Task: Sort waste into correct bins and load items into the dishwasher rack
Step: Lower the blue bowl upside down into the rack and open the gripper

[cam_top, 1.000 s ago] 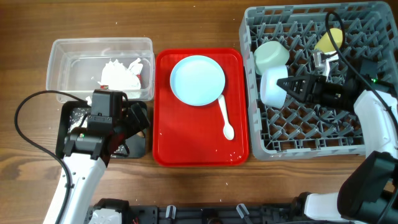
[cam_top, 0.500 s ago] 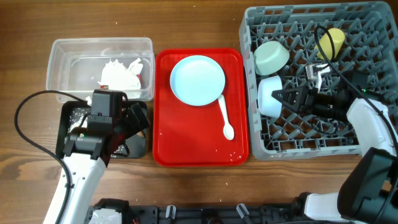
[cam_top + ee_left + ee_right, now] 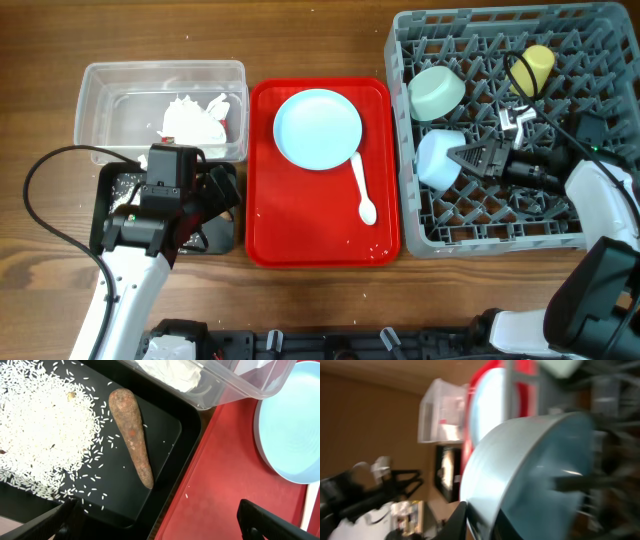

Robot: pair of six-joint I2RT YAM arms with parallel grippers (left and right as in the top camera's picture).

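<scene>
In the dishwasher rack (image 3: 500, 215) my right gripper (image 3: 462, 160) is shut on the rim of the small light blue bowl (image 3: 436, 158), held on its side; the right wrist view is blurred, with the bowl (image 3: 530, 475) filling it. The pale green bowl (image 3: 437, 92) and yellow cup (image 3: 531, 67) lie in the rack. The light blue plate (image 3: 318, 128) and white spoon (image 3: 362, 190) rest on the red tray (image 3: 300, 230). My left gripper (image 3: 162, 527) hangs open over the black bin (image 3: 165, 435), which holds the sausage piece (image 3: 132, 435) and rice crumbs (image 3: 40, 430).
The clear bin (image 3: 110, 110) at the back left holds the white tissue (image 3: 190, 120) and the red-and-white wrapper (image 3: 226, 112). My left arm (image 3: 150, 215) covers most of the black bin from above. Cables loop across the rack's right side (image 3: 560, 110).
The right gripper carried the small blue bowl toward the rack's front, and the bowl sits lower among the pegs. The left arm stayed still.
</scene>
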